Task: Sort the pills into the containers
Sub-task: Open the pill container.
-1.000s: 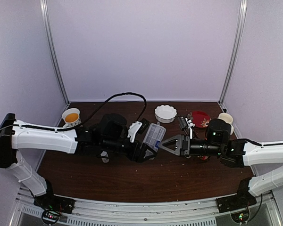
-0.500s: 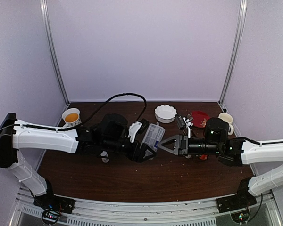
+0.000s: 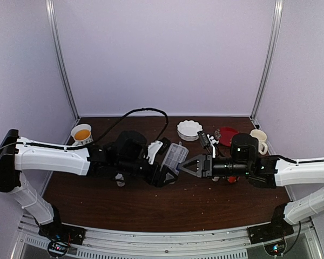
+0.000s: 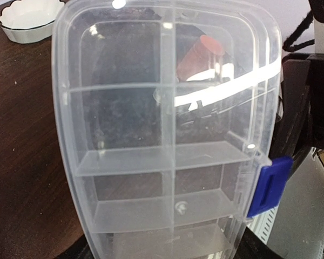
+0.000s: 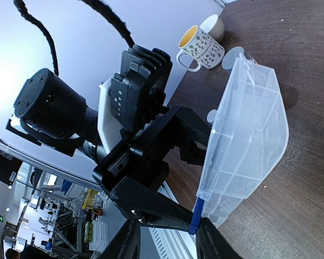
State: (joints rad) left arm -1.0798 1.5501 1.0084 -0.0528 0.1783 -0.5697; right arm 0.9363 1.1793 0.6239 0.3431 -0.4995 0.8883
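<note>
Left claw [image 3: 167,174] clamps the clear organizer box [image 3: 176,156], which is tilted over the table [image 3: 151,208] in the overhead view. Right claw [image 3: 187,166] sits just beside it, jaws parted.

From the left wrist, the box fills the frame, with its blue latch [image 4: 267,186] at the right edge.

From the right wrist, the right claw's fingers [image 5: 127,243] straddle that latch with a gap left between them.

Clear organizer box [image 4: 167,135] fills the frame
Its blue latch [image 4: 268,186] sits lower right — white scalloped bowl [image 4: 29,19] upper left.
</note>
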